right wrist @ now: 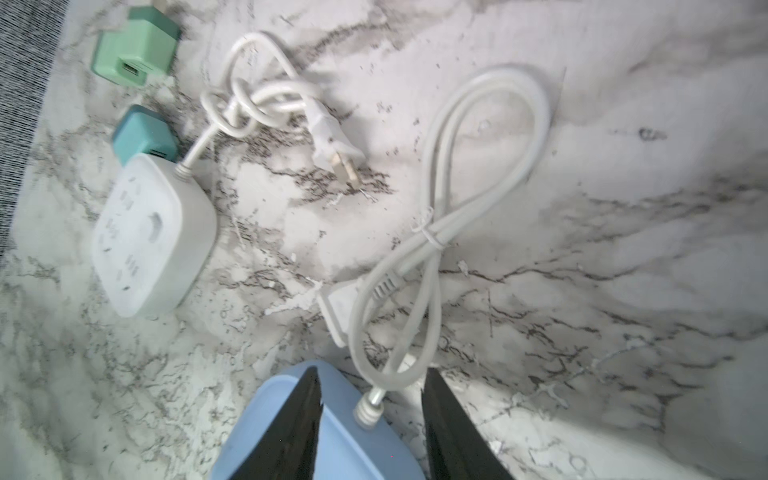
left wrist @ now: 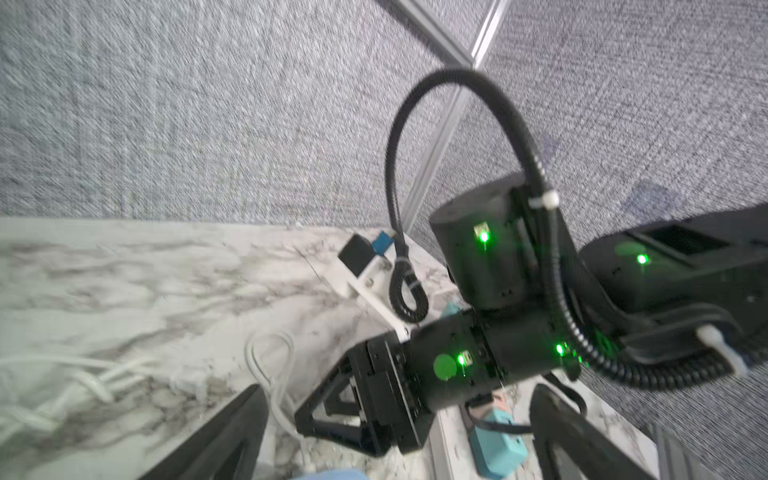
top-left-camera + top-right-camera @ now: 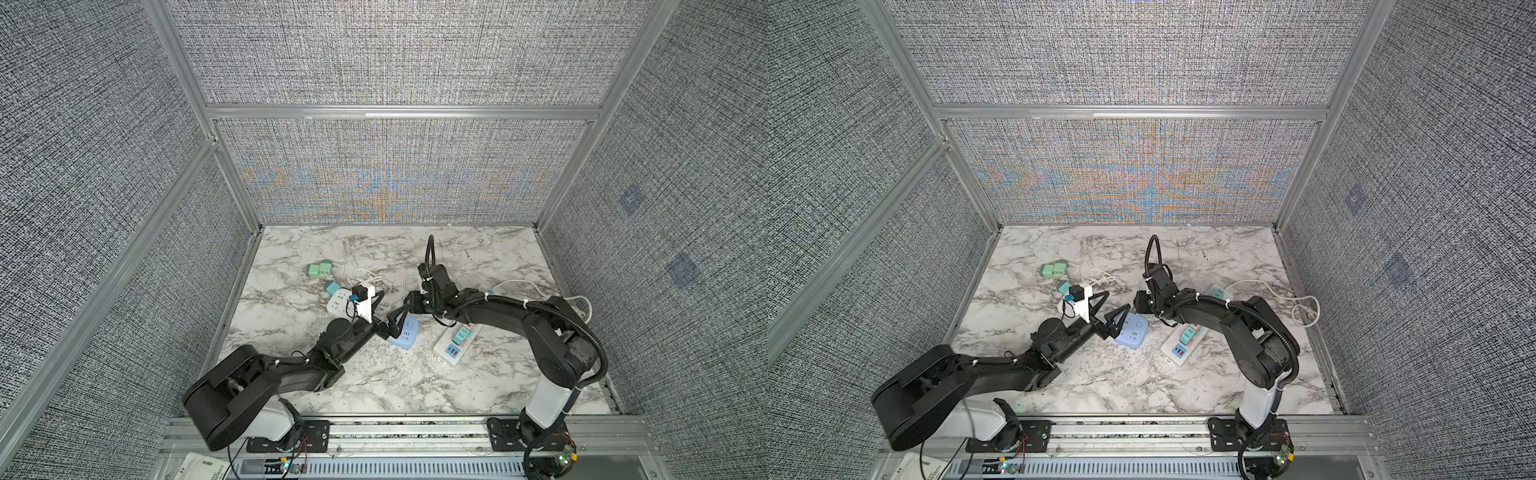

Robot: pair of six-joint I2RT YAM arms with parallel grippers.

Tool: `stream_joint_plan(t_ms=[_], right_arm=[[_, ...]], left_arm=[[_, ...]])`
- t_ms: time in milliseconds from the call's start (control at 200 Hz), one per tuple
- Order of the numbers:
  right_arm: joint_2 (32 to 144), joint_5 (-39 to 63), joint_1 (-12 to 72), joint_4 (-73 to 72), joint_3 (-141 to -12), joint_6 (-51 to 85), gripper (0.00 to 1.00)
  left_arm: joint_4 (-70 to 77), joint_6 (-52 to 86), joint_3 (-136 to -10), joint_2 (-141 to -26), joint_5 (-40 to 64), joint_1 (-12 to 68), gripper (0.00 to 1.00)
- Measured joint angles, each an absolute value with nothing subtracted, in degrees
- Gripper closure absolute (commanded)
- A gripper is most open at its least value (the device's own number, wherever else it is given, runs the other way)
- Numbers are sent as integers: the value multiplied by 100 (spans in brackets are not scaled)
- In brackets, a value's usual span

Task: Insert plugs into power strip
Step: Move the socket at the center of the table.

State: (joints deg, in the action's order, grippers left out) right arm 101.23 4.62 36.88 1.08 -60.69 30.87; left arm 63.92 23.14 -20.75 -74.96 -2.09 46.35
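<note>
Plugs: two mint cubes touching on worktop, teal plug against white square strip, others seated in long strip. Judged light, rigid, smooth; take across opposite flat sides, prongs clear. Slip risk if pinched on rounded edges. Left hand spread wide, empty. Right hand clamped on blue power strip at its cord corner.

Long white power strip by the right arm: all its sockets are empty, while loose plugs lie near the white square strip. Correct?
Not empty. Both top views show the long white power strip with several mint and teal plugs standing in it. The rest holds: loose plugs do lie on the marble near the white square strip.
</note>
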Motion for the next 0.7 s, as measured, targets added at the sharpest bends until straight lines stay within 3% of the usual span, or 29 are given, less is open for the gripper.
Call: stream_joint_plan(t_ms=[275,455,700], right_arm=[[9741,108,3868,370,-6320,3061,56],[10156,-121,4080,565,-6696,2963,56],[10836,-187,4274,893,-6997,2858,56]], left_arm=[[4318,1907,-2829,-5964,-2106,4381,0],[2963,2351,-3258,-5734,-2412,3485,0],[1398,2794,-3830,-5975,-2405,3173,0]])
